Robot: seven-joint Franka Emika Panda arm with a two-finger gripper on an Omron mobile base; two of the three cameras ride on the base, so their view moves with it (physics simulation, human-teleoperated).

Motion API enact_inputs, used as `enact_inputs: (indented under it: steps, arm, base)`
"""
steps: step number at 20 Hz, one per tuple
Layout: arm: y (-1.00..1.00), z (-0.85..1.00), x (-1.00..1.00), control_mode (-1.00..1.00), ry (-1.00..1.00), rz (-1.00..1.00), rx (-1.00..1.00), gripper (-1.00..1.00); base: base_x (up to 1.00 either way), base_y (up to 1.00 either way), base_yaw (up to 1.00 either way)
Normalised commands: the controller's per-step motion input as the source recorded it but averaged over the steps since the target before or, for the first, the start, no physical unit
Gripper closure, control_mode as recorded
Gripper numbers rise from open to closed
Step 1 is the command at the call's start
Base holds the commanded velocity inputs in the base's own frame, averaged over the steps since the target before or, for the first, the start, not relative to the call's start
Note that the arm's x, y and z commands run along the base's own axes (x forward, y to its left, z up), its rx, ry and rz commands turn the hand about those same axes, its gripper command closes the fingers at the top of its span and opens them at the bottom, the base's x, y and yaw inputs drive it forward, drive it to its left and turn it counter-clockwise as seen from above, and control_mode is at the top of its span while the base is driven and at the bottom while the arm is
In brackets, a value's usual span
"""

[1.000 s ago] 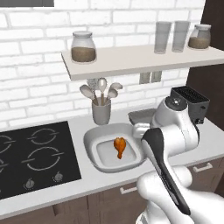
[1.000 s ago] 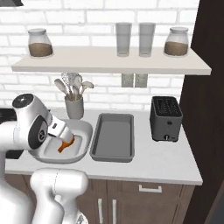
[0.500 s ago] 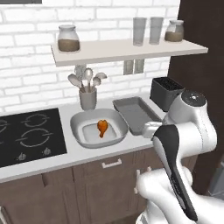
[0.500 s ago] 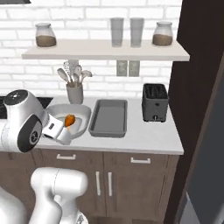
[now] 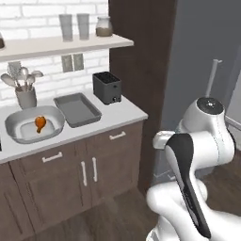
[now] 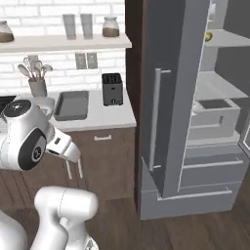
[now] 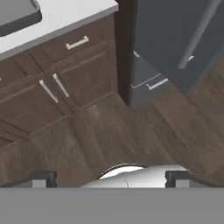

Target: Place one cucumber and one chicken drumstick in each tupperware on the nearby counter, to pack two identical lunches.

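Orange drumstick [image 5: 40, 124] sits in the pale tub [image 5: 14, 132] on the counter [image 5: 113, 112]. The end effector [image 7: 111, 178] is spread apart, holding nothing, ready for more food.

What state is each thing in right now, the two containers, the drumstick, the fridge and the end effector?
pale basin: holds one orange drumstick, no cucumber
grey tray: empty
fridge door: swung open, shelves showing
cabinet doors: closed
end effector: open, holding nothing

Glossy orange chicken drumstick [image 5: 40, 124] is lying in smooth pale tupperware [image 5: 19, 134]; matt off-white counter [image 5: 117, 111] is topping brown wooden cabinets [image 5: 70, 172].
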Motion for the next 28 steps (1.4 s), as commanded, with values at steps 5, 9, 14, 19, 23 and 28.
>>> enact_inputs:
  steps: [5,9,14,19,23,28]
  arm:
    - [0.00,0.00,0.00,1.00,0.00,0.00,0.00,-1.00]
    - [0.00,0.00,0.00,1.00,0.00,0.00,0.00,-1.00]
    - [0.00,0.00,0.00,1.00,0.00,0.00,0.00,-1.00]
    - [0.00,0.00,0.00,1.00,0.00,0.00,0.00,-1.00]
    - [0.00,0.00,0.00,1.00,0.00,0.00,0.00,-1.00]
    - [0.00,0.00,0.00,1.00,0.00,0.00,0.00,-1.00]
  base:
    - [-0.67,-1.00,-0.46]
    - [-0.04,-1.00,-0.40]
    - [0.01,-1.00,-0.38]
    - [0.15,-1.00,-0.36]
    - [0.24,-1.00,-0.38]
    - [0.92,-0.91,-0.14]
